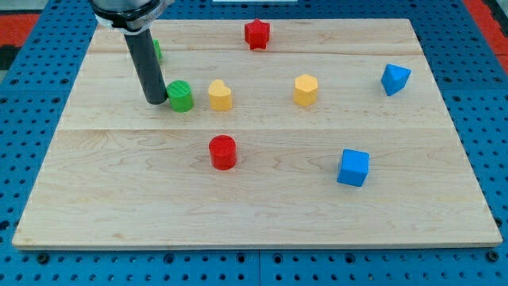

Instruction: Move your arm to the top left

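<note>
Two hazards noted: tip (155,102) resting just left of green cylinder (180,96), holding nothing; second green block (156,51) half hidden behind rod, directly toward board's (119,206) back edge. Likely to pass left of that block if driven straight to top-left corner

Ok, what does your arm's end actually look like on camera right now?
A straight, smooth dark grey rod of round section hangs from a wider black collar with a shiny rim at the view's top. No claw, cables or markings show. My tip is blunt and plain.
</note>
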Robot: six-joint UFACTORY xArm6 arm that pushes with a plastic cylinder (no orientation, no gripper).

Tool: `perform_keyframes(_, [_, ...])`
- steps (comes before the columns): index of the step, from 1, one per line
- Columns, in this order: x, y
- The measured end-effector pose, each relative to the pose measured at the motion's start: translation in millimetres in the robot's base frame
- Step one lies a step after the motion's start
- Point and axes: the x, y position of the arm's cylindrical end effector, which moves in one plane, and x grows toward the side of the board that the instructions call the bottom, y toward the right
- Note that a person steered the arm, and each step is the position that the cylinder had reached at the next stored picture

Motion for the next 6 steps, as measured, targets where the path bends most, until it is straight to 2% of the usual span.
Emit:
perform_keyframes(1, [0.0, 21.8])
perform_keyframes(2, [0.0, -1.8])
perform_keyframes(4, [-63.6, -91.4])
perform_keyframes(5, [-114.5, -112.0])
perform_keyframes(6, [-133.0, -114.7])
